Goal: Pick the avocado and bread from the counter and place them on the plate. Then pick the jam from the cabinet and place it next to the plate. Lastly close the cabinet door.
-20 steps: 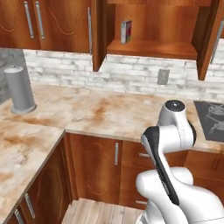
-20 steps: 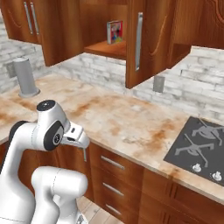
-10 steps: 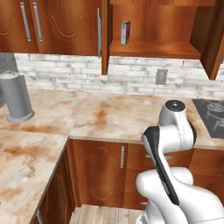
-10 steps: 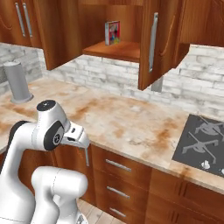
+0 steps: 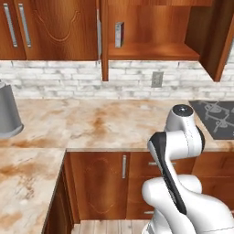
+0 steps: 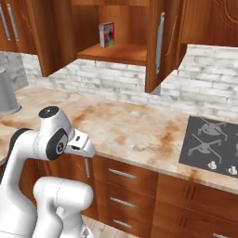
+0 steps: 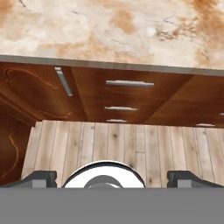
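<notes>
Clearly, your jam [image 6: 107, 35] stands upright on the open cabinet [image 5: 151, 51] shelf, left end, well above the counter [image 6: 135, 128]. Your gripper [image 7: 112, 178] hangs low, jaws wide and empty, facing the floor. Raise carelessly and you could clip the counter edge or the door [image 6: 160, 44].

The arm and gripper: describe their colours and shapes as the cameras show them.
The arm is glossy white with rounded, bulbous links, a black band along one link and a dark grey round cap on the joint. The gripper shows two small dark, blocky finger tips. No cables are visible.
</notes>
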